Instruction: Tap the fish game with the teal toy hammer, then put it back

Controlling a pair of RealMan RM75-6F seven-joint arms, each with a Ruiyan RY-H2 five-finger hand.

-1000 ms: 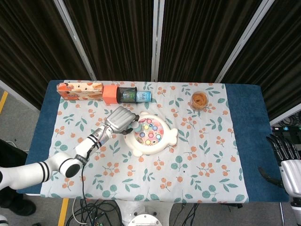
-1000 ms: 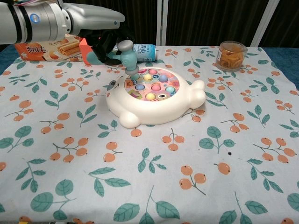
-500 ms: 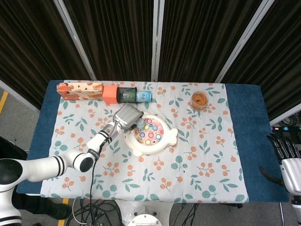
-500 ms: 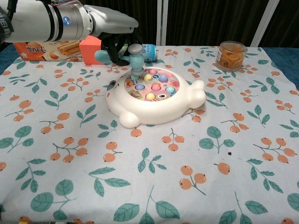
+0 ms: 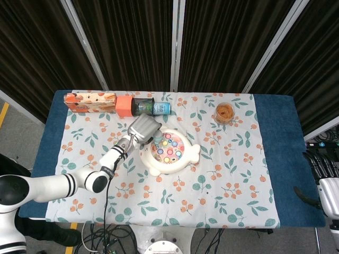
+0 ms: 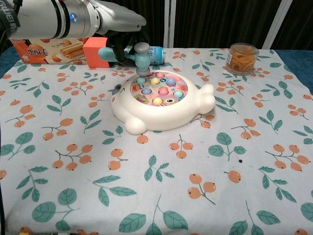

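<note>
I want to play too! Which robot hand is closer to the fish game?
Left. The left hand holds the hammer right over the fish game; the right hand sits far off at the table's edge.

Left arm is showing glossy white rounded links, with black bands ringing the forearm segments in the head view. A thin black cable is running along the slim section behind the wrist. The left hand (image 5: 143, 128) is presenting a silver-grey metallic back shell; in the chest view its fingers (image 6: 128, 46) are appearing black. The right hand (image 5: 327, 182) is showing a pale grey-white palm casing and black segmented fingers.
</note>
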